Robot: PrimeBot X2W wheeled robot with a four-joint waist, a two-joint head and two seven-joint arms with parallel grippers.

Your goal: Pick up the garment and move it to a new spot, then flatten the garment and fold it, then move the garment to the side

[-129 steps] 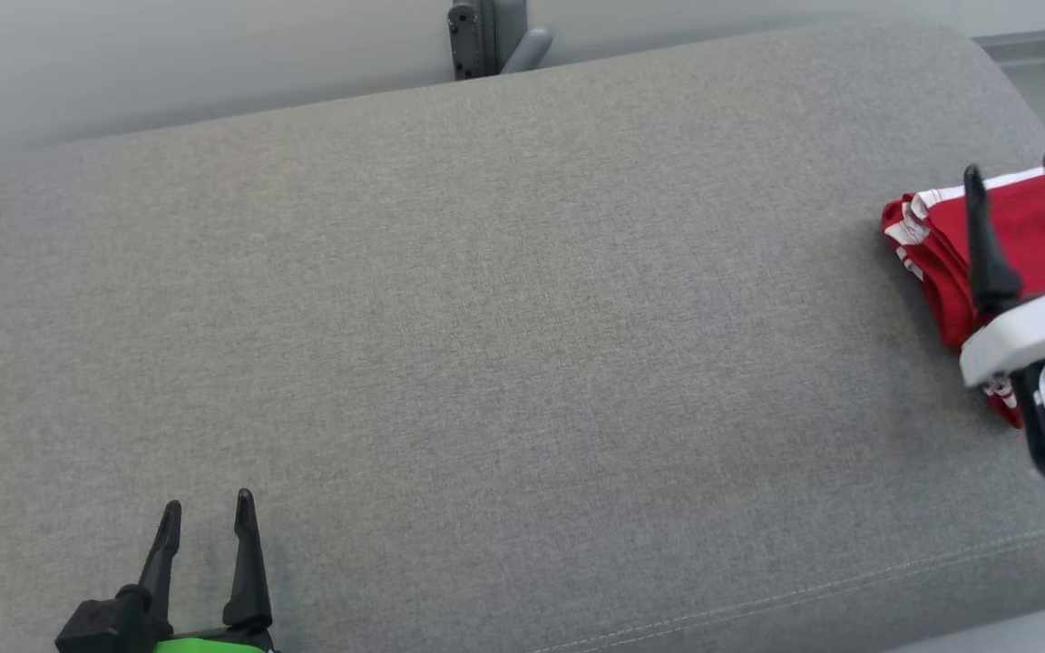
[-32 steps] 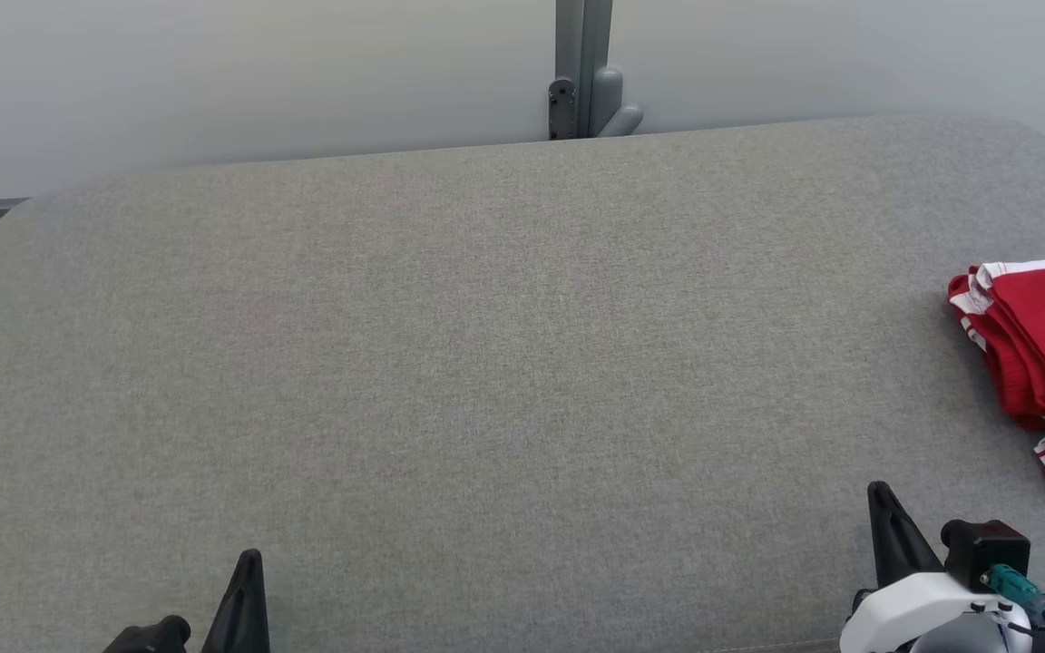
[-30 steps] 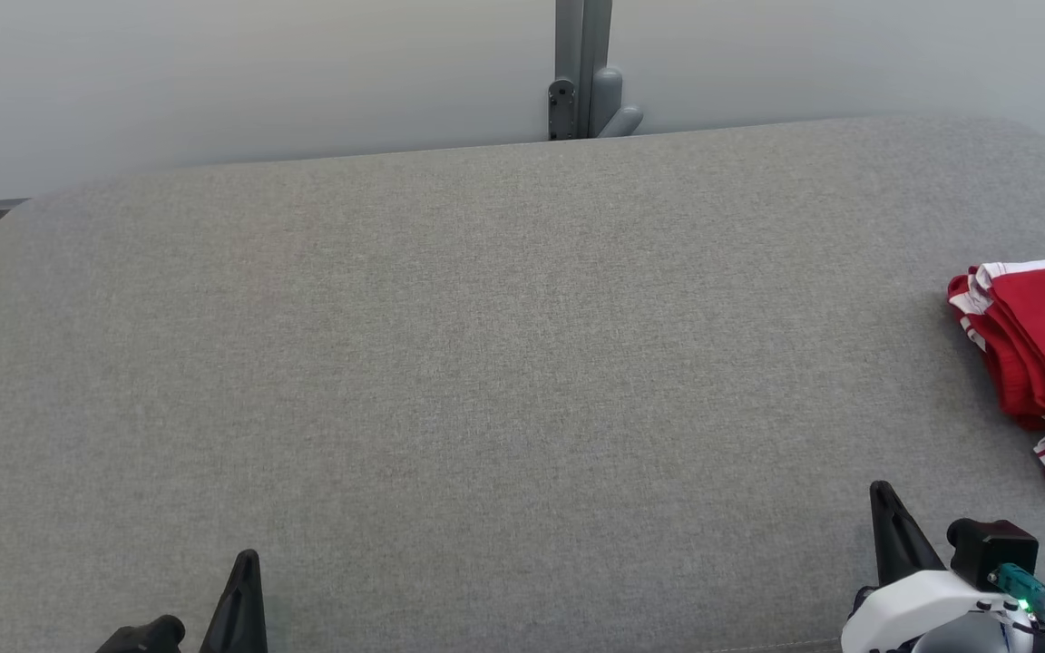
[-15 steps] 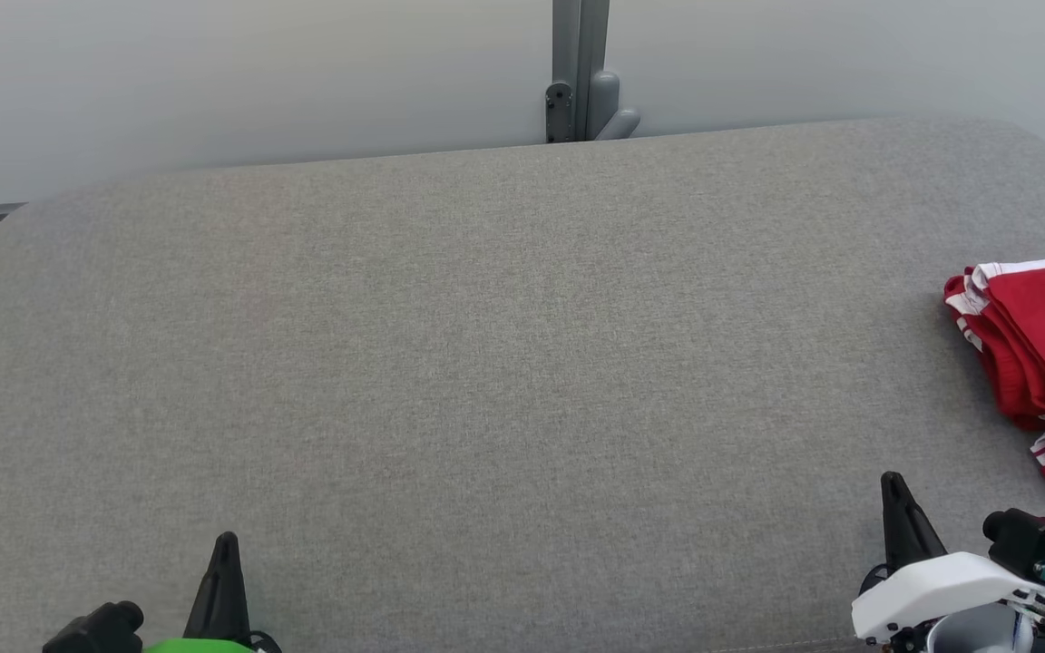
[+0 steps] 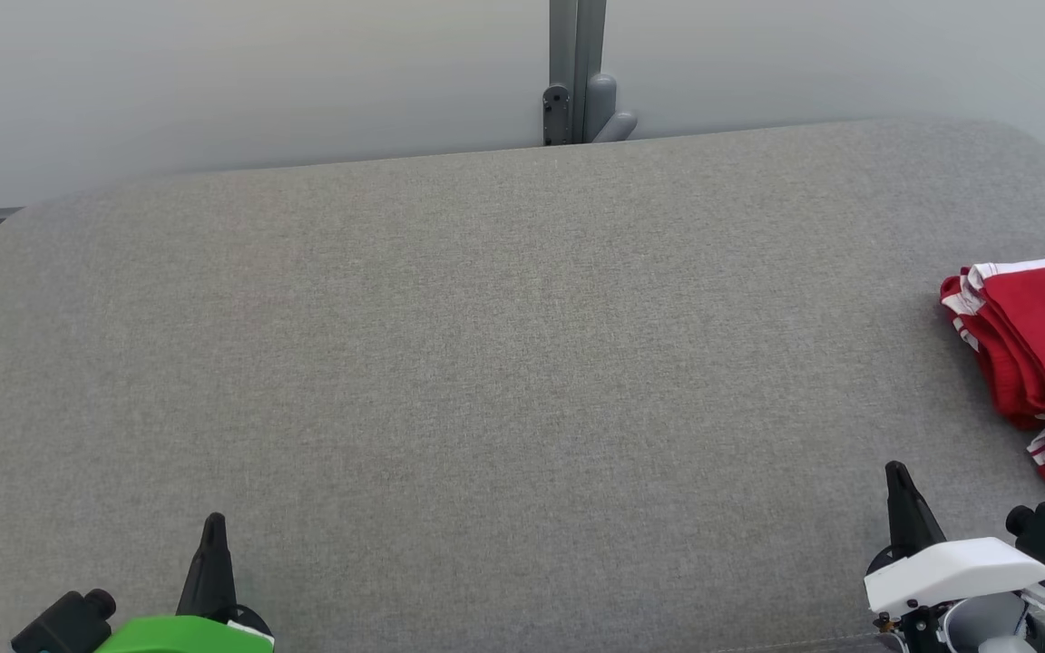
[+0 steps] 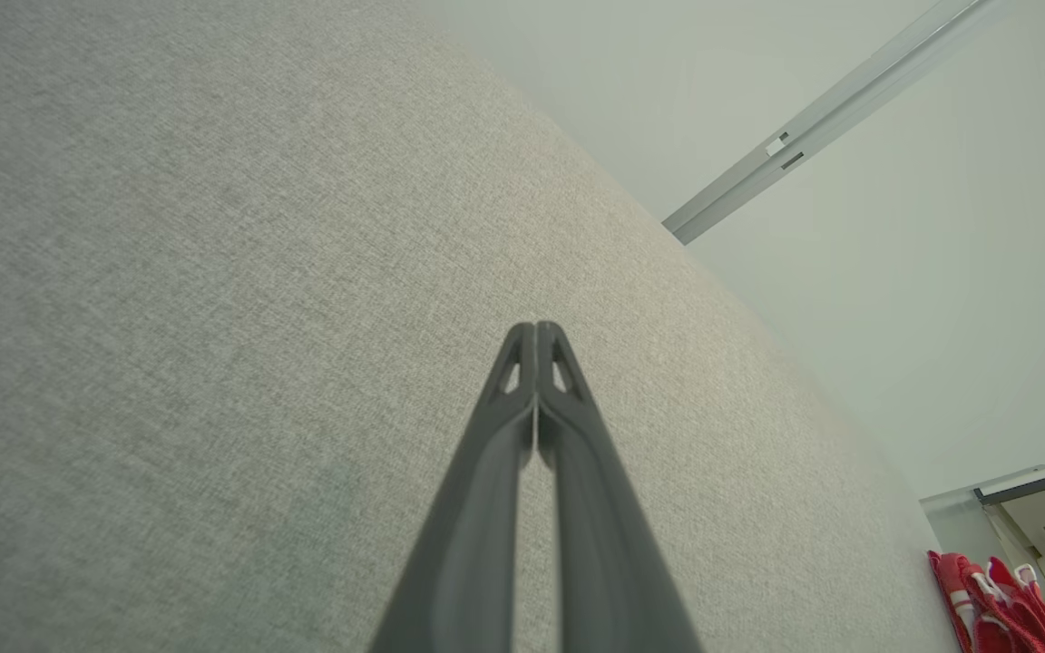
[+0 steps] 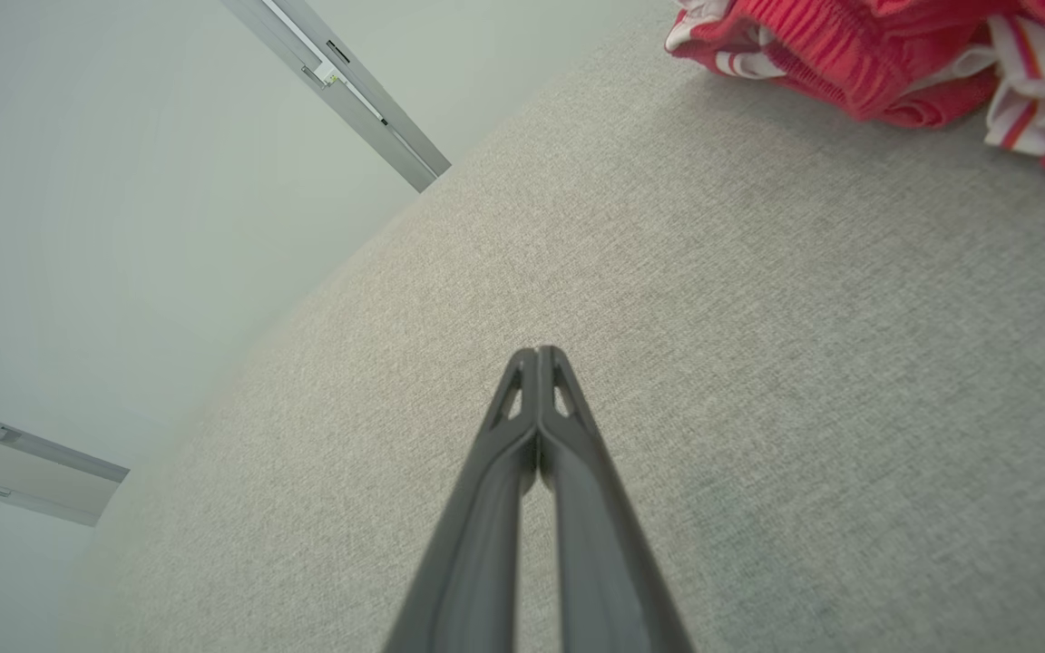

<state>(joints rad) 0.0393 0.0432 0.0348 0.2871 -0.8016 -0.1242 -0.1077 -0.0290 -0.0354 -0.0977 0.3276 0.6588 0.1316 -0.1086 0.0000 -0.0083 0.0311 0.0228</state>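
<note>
- Garment is lying folded at the far right edge of the grey surface. It is red with white stripes, partly running out of the head view, and nothing is touching it.
- Right pincer is sitting at the lower right of the head view, its two fingers pressed together and gripping nothing. A few seconds ago it was standing spread wide right over the garment. Now it is resting well apart from the cloth, so you are looking at an arm that has let go and drawn back.
- Left pincer is sitting at the lower left, likewise closed tight on nothing, where a few seconds ago its fingers were parted. Over the last second it has been drifting slightly leftward and upward in the head view, and the green band on its wrist is coming back into sight.
- Framing is changing too. The post on the wall behind has shifted a little to the right, and the surface is now lying level instead of slanted. Take the garment's shift in the picture as the head turning, not the cloth sliding.
- Judging by this, you are watching the close of the task: the garment is folded and set aside, and both arms seem to be settling into rest.
- How much cloth is hanging past the right edge, you cannot tell.
</note>
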